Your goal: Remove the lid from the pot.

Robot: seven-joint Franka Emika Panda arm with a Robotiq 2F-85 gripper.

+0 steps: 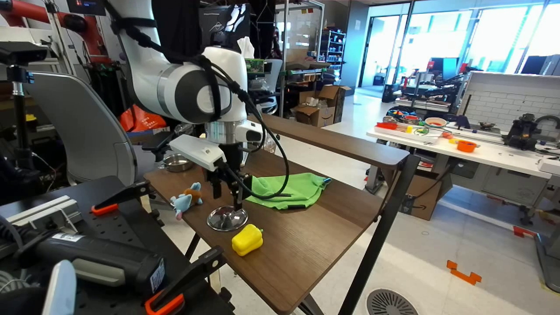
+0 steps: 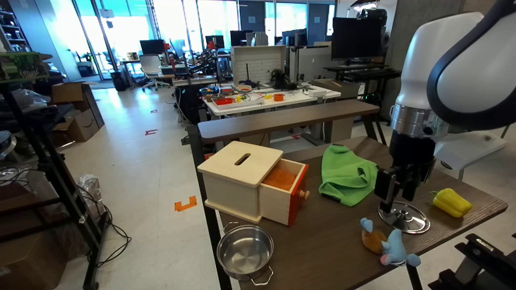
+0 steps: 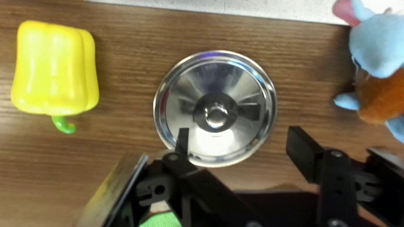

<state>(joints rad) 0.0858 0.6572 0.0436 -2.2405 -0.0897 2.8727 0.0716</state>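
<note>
The round shiny metal lid lies flat on the brown table, knob up, in both exterior views (image 1: 227, 218) (image 2: 405, 219) and in the wrist view (image 3: 216, 113). It is apart from the pot. The pot is a low metal pot with two loop handles; it stands uncovered at the table's far end in exterior view 1, at its near end in exterior view 2, and is out of the wrist view. My gripper (image 3: 240, 134) is open and empty, pointing down, just above the lid in both exterior views (image 1: 227, 199) (image 2: 398, 202). One finger overlaps the lid's rim in the wrist view.
A yellow toy pepper (image 3: 55, 69) lies close to one side of the lid. A blue and brown plush toy (image 2: 393, 245) lies on the other side. A green cloth (image 2: 348, 175) and a wooden box with an open drawer (image 2: 238, 181) are also on the table.
</note>
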